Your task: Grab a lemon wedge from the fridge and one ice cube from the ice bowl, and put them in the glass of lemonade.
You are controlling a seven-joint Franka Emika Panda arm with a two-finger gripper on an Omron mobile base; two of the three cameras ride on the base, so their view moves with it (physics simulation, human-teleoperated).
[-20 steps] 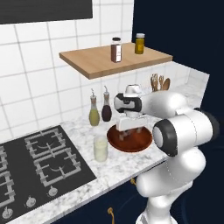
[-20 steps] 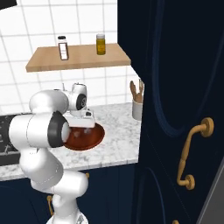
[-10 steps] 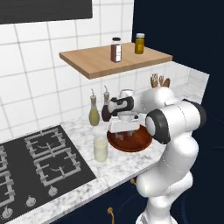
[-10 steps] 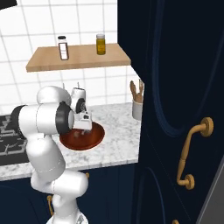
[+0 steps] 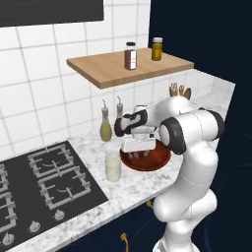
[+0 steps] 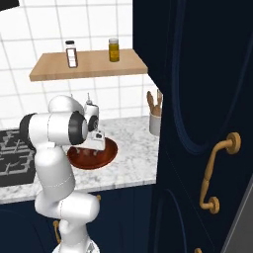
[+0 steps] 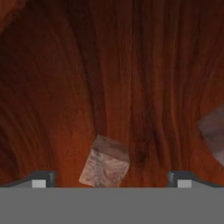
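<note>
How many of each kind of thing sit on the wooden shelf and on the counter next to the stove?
Jars on the wooden shelf: 2 (white-labelled dark jar, amber jar)
Slim-necked bottles: 2 (olive-green one, dark one)
Glass of pale lemonade: 1
Reddish-brown ice bowl: 1
Grey utensil pot: 1
Total: 7

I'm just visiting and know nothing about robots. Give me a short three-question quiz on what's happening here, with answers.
1. True or false: the gripper is shut on an ice cube.
2. Which does the gripper hang over? A) the stove B) the ice bowl C) the wooden shelf
3. Fill in: the glass of lemonade stands on the counter between the ice bowl and the ____.

Key: 1 false, its fingers stand apart on either side of the cube; 2 B; 3 stove.
</note>
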